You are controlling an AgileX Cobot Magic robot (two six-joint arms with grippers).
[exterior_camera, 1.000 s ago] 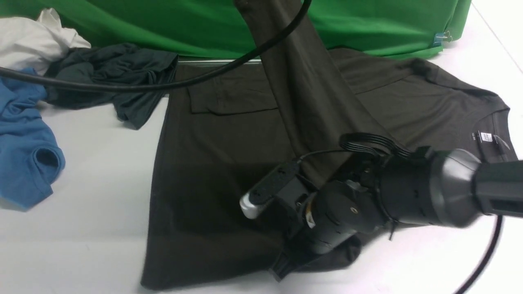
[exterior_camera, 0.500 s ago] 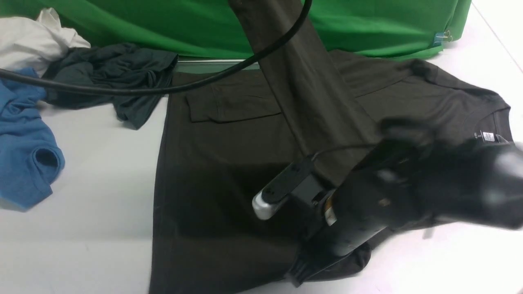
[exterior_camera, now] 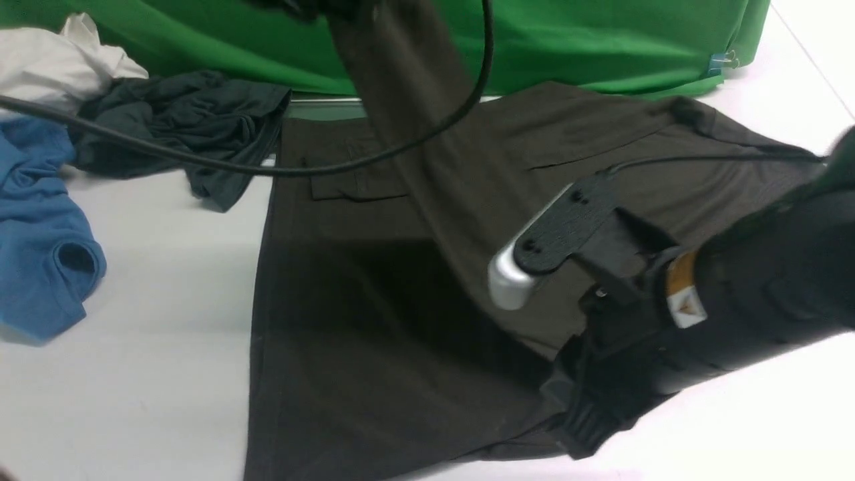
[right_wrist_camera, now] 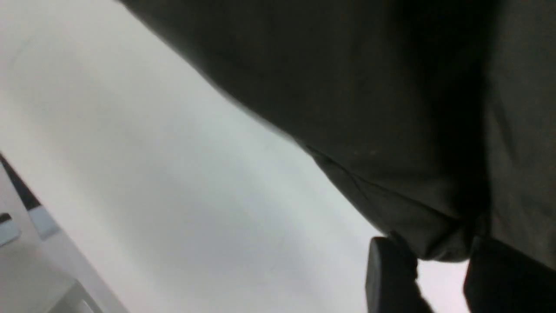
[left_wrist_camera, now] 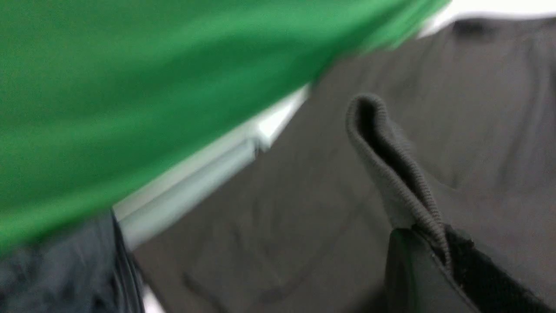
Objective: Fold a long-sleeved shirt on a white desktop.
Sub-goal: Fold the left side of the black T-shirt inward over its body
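The dark olive-brown long-sleeved shirt (exterior_camera: 374, 321) lies spread on the white desktop (exterior_camera: 153, 267). One sleeve (exterior_camera: 401, 87) is raised toward the top edge of the front view. In the left wrist view my left gripper (left_wrist_camera: 438, 250) is shut on that sleeve's ribbed cuff (left_wrist_camera: 382, 165). My right gripper (exterior_camera: 578, 424) is at the shirt's near right edge. In the right wrist view it (right_wrist_camera: 441, 261) is part open above the fabric (right_wrist_camera: 391, 130). The neck label and chest print are hidden behind the right arm.
A dark teal-grey garment (exterior_camera: 194, 127), a blue garment (exterior_camera: 40, 227) and a white cloth (exterior_camera: 53, 60) are piled at the back left. The green backdrop (exterior_camera: 601, 40) hangs behind the silver cable slot (exterior_camera: 320, 107). A black cable (exterior_camera: 200, 157) crosses above the shirt.
The right arm has swung right and closer to the camera. The raised sleeve has swung to the left.
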